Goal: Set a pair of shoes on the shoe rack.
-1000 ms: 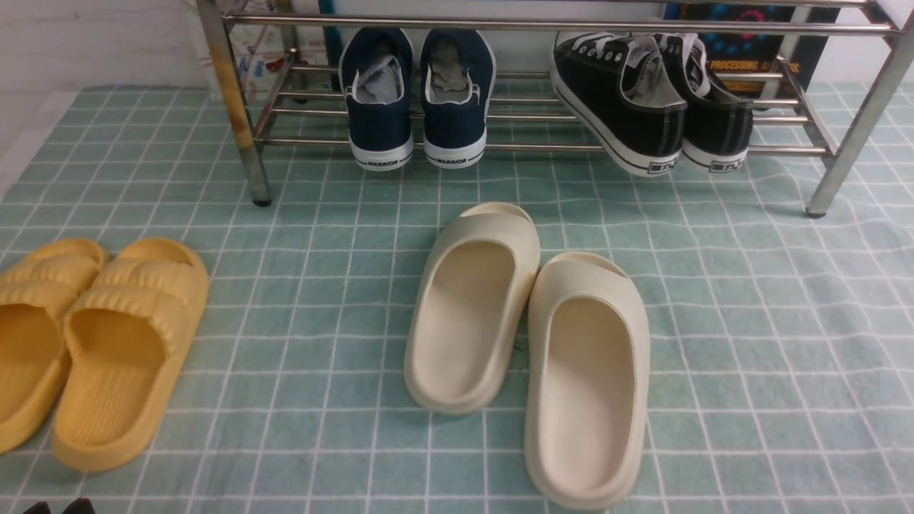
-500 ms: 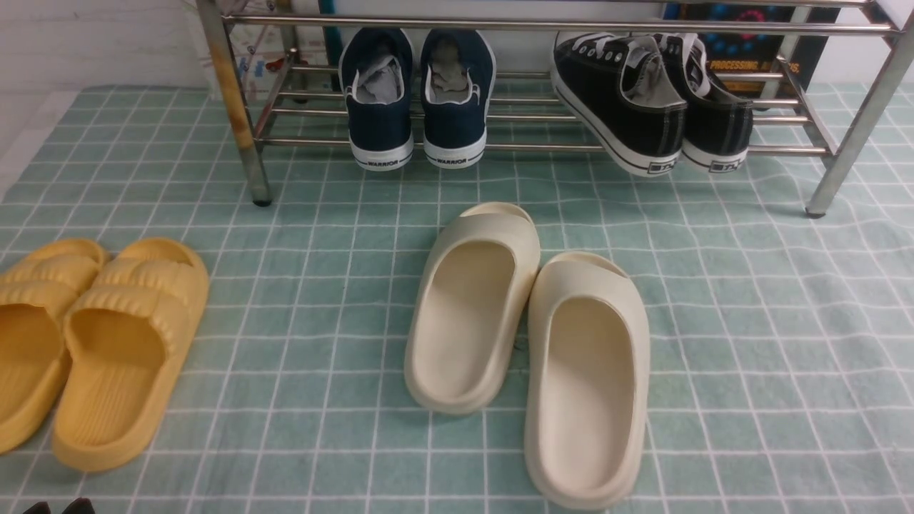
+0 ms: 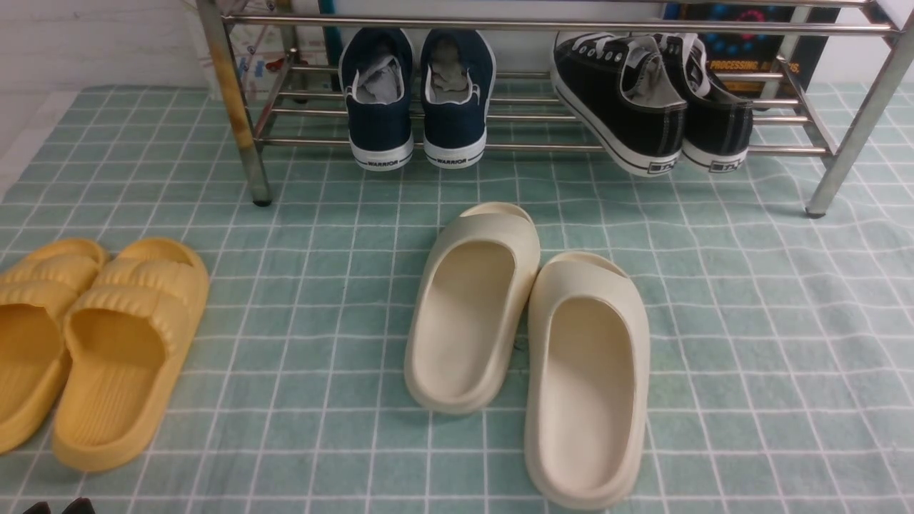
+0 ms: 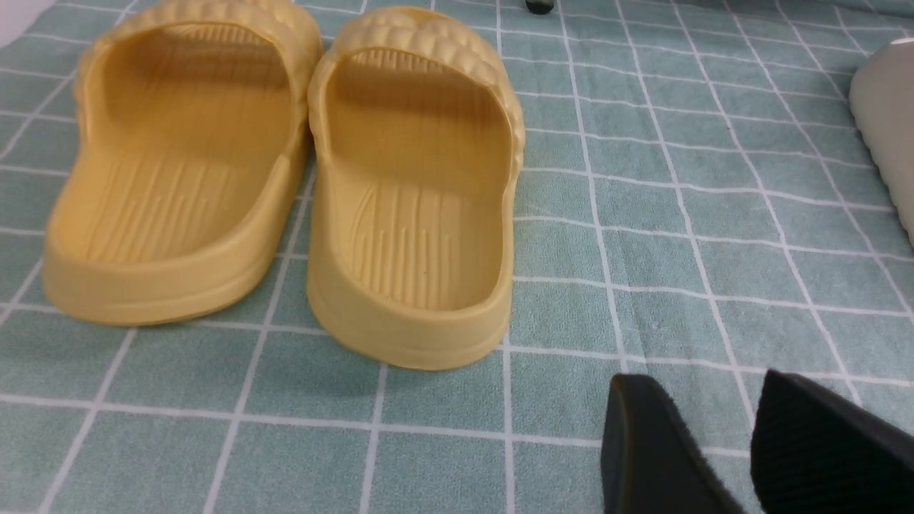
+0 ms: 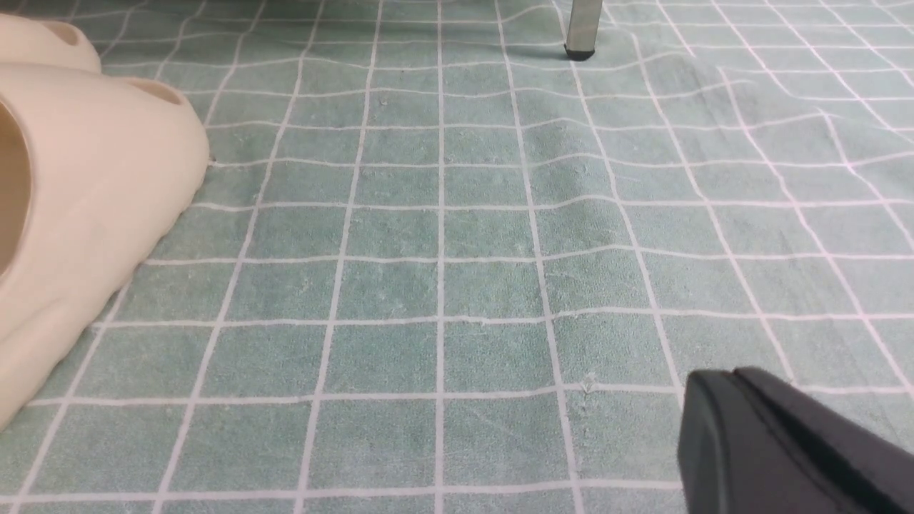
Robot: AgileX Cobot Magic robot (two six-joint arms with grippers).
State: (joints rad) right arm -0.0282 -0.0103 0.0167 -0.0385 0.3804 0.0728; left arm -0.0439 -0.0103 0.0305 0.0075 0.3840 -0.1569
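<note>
Front view: checked green cloth [image 3: 750,343] underlies rack [image 3: 543,26]; black shoes [image 3: 646,100] on its lower bars, right side, inner one tilted, navy sneakers [image 3: 418,100] beside. Cream slippers [image 3: 528,343] centre, yellow slippers [image 3: 93,343] left. Left gripper [image 4: 742,442] jaws apart, empty; right gripper [image 5: 742,428] jaws together, empty.

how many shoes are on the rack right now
4. Two navy WARRIOR sneakers stand side by side on the shoe rack, left of middle. Two black canvas sneakers sit at its right, one tilted. Upper shelf is out of view.
</note>
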